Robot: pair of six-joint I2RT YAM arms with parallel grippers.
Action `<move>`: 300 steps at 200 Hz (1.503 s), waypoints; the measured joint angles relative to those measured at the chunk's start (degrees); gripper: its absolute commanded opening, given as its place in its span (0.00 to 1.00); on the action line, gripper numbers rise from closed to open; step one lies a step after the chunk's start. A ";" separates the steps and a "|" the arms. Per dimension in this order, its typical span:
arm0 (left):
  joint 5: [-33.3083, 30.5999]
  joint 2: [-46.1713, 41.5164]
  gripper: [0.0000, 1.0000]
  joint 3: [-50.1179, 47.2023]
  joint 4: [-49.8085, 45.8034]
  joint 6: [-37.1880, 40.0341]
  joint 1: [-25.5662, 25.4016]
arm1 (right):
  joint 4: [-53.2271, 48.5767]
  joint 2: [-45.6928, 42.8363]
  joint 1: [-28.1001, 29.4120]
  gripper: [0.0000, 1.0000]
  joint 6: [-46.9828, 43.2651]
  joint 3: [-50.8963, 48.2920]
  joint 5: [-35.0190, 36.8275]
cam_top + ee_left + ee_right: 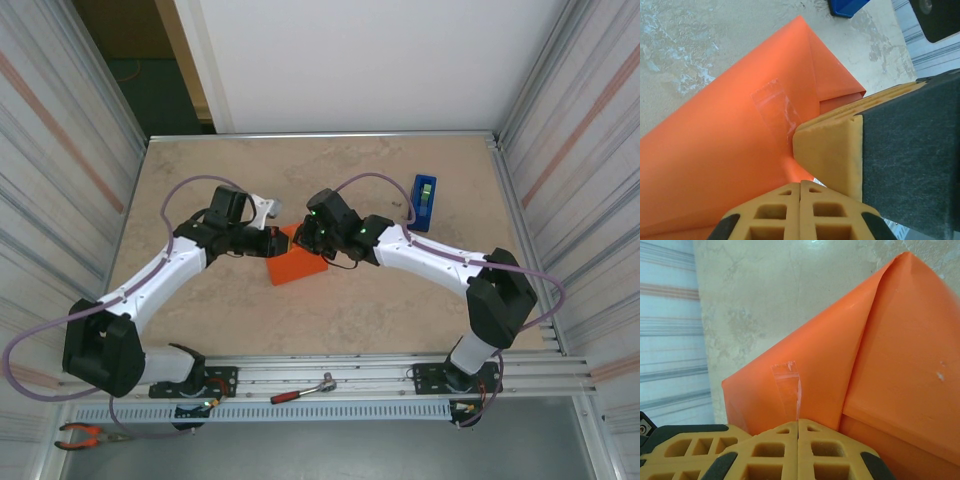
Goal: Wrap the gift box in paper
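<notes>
Box | hidden under paper [298, 266], centre of desk [400, 310] | left end effector [272, 241] closed on paper | right end effector [304, 239] closed on paper | both tips meet at far flap by tape [787, 390]; parcel body nearward, equally close

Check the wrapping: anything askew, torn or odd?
The short clear tape strip on the bright orange matte paper sheet is crinkled, with a whitish ragged edge, not lying flat. Nothing else stands out.
</notes>
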 measured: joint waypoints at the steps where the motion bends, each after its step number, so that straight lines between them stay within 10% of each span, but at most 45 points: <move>1: 0.02 -0.02 0.00 -0.04 0.02 0.00 0.00 | 0.04 -0.02 0.00 0.00 0.00 -0.02 0.00; 300: -1.29 -0.17 0.00 -0.39 0.57 1.31 0.33 | -1.64 -0.52 0.00 0.27 -4.44 1.11 -0.28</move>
